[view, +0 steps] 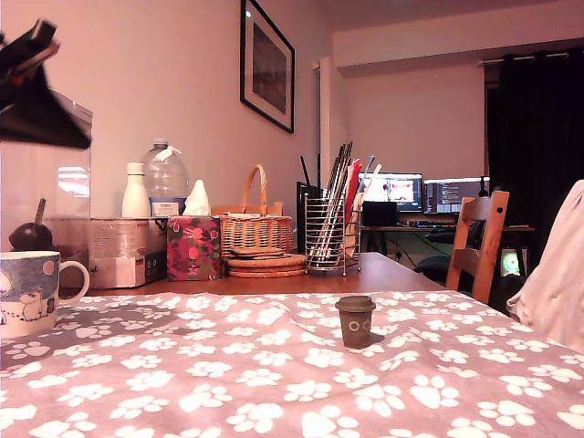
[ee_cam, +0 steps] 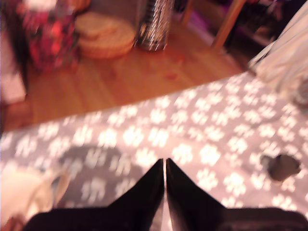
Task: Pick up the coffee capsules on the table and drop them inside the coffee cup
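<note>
A lived-in home room: a wooden table (view: 383, 272) under a paw-print cloth (view: 274, 365), a framed picture (view: 267, 66) at 12 o'clock, a wicker basket (view: 256, 228), and lit computer monitors (view: 422, 192) toward 2 o'clock.

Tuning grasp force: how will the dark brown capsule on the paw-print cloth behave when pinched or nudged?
The dark brown capsule is small beside the mug, so probably very light. It stands narrow end down with the wide rim on top, so a sideways nudge may tip it, and its tapered round body could then roll. The tablecloth looks soft and may damp sliding.
</note>
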